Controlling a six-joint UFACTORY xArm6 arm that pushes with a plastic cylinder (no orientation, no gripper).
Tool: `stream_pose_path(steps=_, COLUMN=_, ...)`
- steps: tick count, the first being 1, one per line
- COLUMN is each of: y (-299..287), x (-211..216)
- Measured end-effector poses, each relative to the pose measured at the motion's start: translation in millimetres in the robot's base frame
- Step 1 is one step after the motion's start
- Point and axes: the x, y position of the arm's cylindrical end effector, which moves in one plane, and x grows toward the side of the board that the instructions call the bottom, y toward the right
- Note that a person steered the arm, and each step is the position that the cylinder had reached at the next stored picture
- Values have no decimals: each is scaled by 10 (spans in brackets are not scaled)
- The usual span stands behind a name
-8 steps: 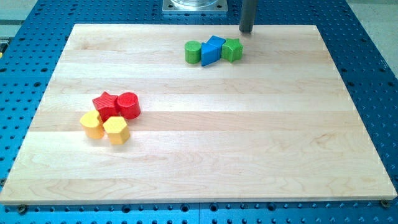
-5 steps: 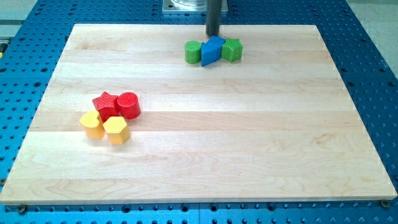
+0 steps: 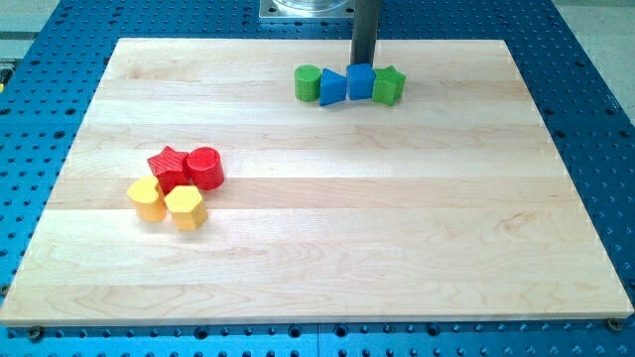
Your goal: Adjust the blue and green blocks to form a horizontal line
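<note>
Four blocks stand in a row near the view's top centre of the wooden board (image 3: 347, 228). From left to right they are a green cylinder (image 3: 309, 83), a blue triangle (image 3: 332, 87), a blue cube (image 3: 359, 82) and a green star (image 3: 389, 86). They sit close together, roughly level with each other. My tip (image 3: 363, 64) is just above the blue cube in the view, touching or nearly touching its far edge. The dark rod rises from there to the view's top.
A red star (image 3: 169, 166), a red cylinder (image 3: 205, 167) and two yellow blocks (image 3: 148, 198) (image 3: 186, 207) cluster at the view's left. The arm's metal base (image 3: 308, 8) is at the view's top. Blue perforated table surrounds the board.
My tip went left along the view's top, then came back right to the blue cube. The cube slid down between the triangle and the green star, which shifted right.
</note>
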Motion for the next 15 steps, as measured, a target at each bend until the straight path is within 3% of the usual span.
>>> stream_pose_path(steps=1, y=7, x=-153)
stream_pose_path(steps=4, y=52, x=244)
stream_pose_path(steps=7, y=52, x=298)
stream_pose_path(steps=9, y=52, x=152)
stream_pose_path(steps=11, y=-651, x=-10)
stream_pose_path(steps=12, y=-830, x=173)
stream_pose_path(steps=15, y=-850, x=281)
